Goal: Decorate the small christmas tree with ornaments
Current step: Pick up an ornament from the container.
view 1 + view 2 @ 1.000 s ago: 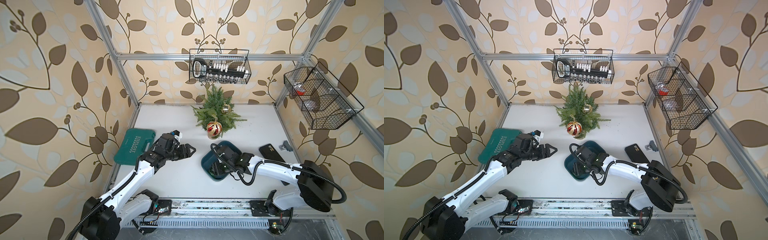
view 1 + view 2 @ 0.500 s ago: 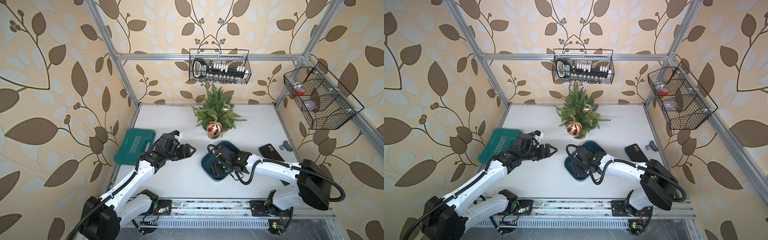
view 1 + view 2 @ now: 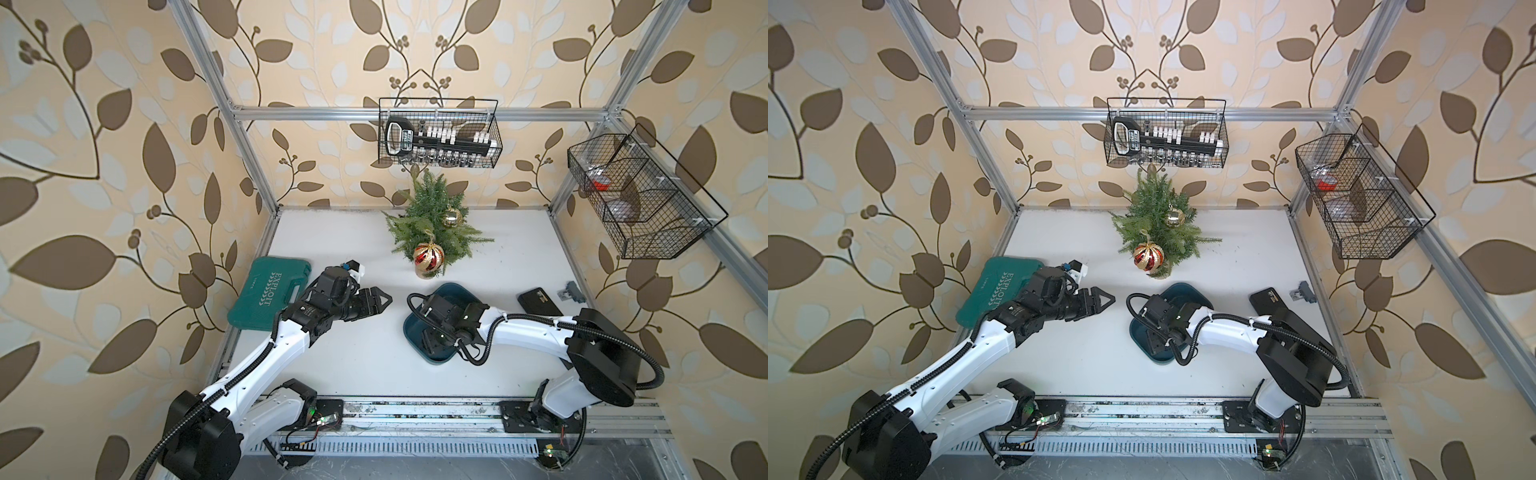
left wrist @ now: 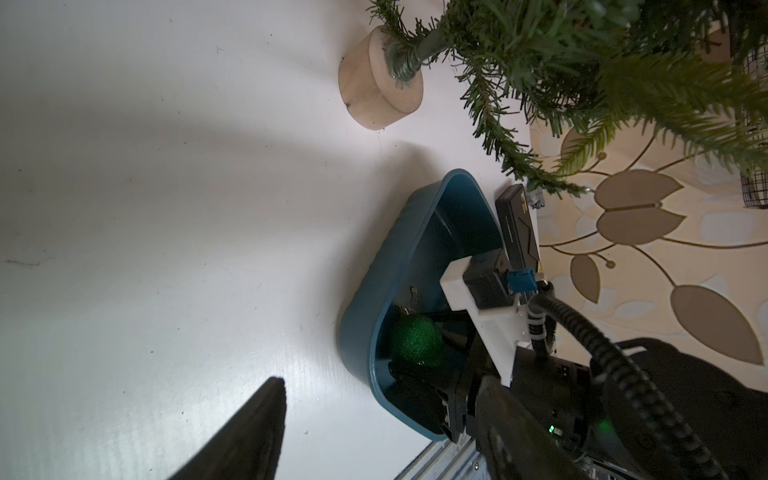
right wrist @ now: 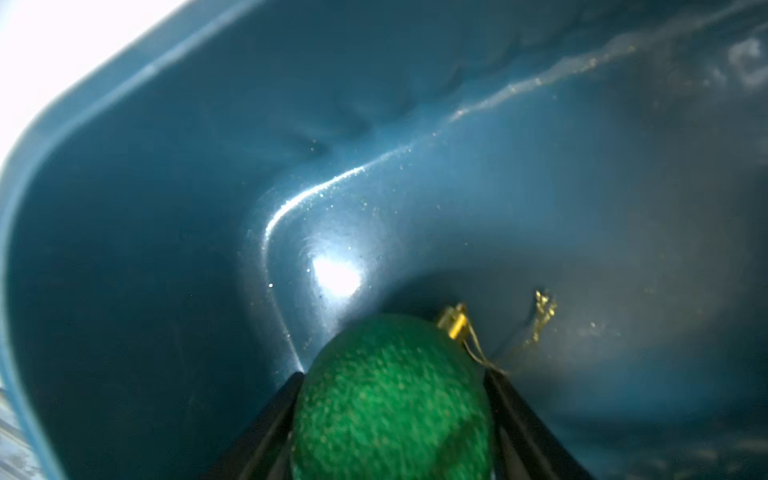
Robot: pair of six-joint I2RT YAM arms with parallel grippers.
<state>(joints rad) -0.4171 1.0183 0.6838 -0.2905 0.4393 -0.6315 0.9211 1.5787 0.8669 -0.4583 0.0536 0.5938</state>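
Right jaws: closed on the green glitter bauble [image 5: 390, 399], one black finger against each flank; the bauble sits low inside the blue tray [image 5: 124, 208], its gold cap and thin loop showing beside one finger; I cannot tell whether it touches the tray floor.

Left jaws: open and empty; they hover over bare counter [image 3: 332, 249], between the green case [image 3: 270, 299] and the tray.

The small christmas tree [image 3: 432, 224] stands upright at the rear middle of the counter, just behind the tray, on a round tan base [image 4: 380, 83]; the red-and-gold bauble [image 3: 429, 255] hangs from a low front branch; the small gold bauble [image 3: 452, 217] hangs higher, toward my right.

Legible markings: the case lid reads "EXPLOIT" in white beside a row of chevrons; a smaller line next to it is too small to read. The label on the black tool in the wire basket [image 3: 438, 133] on the back wall is not legible.
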